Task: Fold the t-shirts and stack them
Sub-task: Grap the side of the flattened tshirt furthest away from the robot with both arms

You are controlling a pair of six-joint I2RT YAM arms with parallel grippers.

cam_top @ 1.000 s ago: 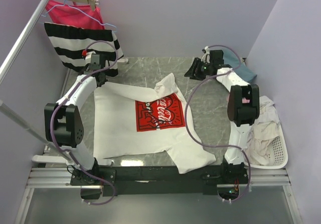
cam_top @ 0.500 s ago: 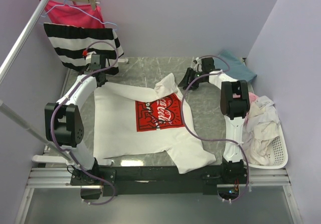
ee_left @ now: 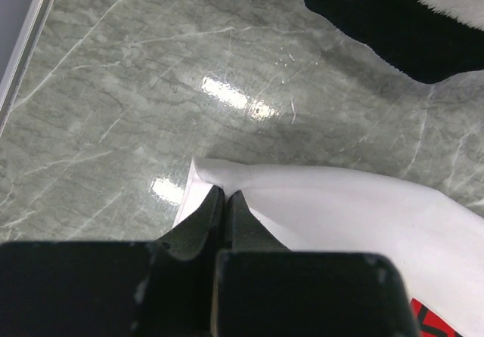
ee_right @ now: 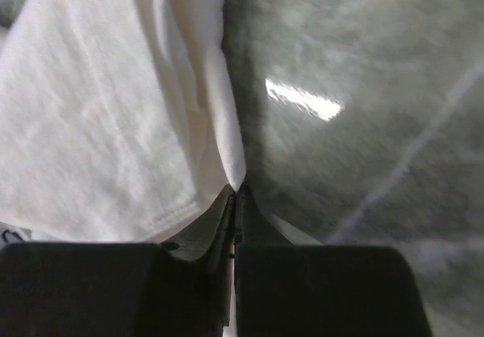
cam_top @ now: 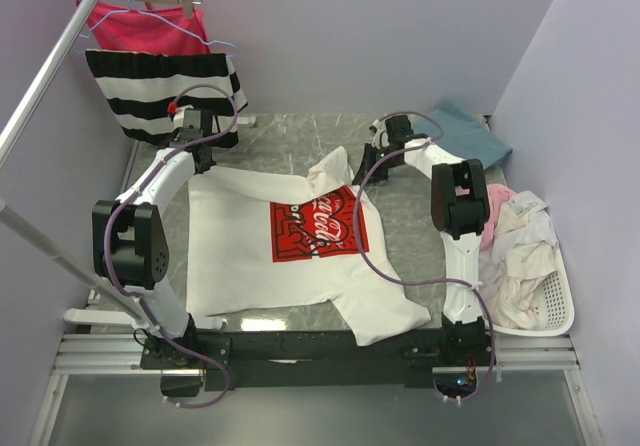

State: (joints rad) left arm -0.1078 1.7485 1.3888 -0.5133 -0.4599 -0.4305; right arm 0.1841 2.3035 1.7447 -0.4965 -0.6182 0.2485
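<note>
T-shirt (cam_top: 240, 251) edges — between closed fingers (ee_left: 198, 227)

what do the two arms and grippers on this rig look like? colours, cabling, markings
The left arm and right arm match: white links, bulky black joint housings, black bases. A purple-grey cable loops loosely along each. The left gripper and right gripper are black with two tapered fingers. No legible markings.

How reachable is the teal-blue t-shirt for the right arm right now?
Probably not yet. The teal-blue t-shirt lies close by with nothing visible between, but the right pincer is shut on the edge of the white t-shirt and must let go first.
</note>
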